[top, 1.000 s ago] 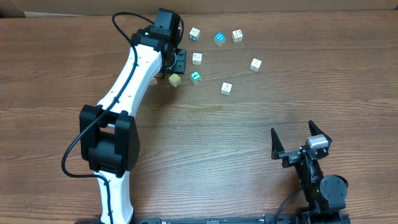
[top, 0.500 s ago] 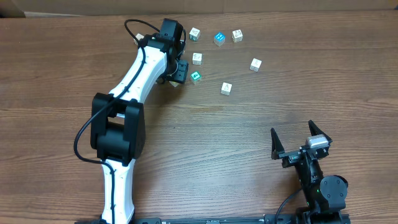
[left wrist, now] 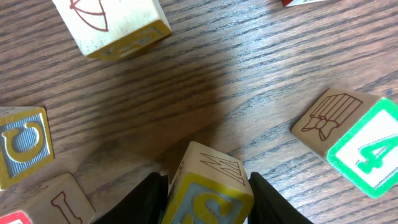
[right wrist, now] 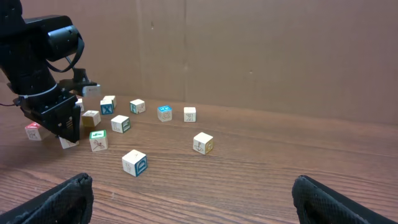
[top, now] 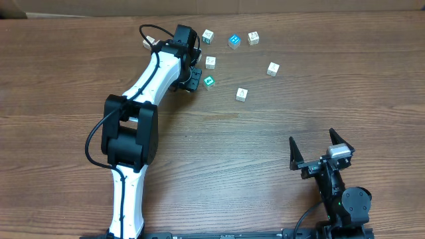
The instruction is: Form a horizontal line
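The pale yellow cube is at the bottom edge of the left wrist view, cut off below, and my left pincer is closing around it. In the overhead view my arm hides it. Other cubes lie close around. My right pincer gapes wide at lower right, over bare table.

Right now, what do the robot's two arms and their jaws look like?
The left arm has white links with bulky black joint housings, and a black cable loops along it. The right arm is all black, with a small grey block near its wrist. Both arms end in black jaws; the right pair are pointed prongs.
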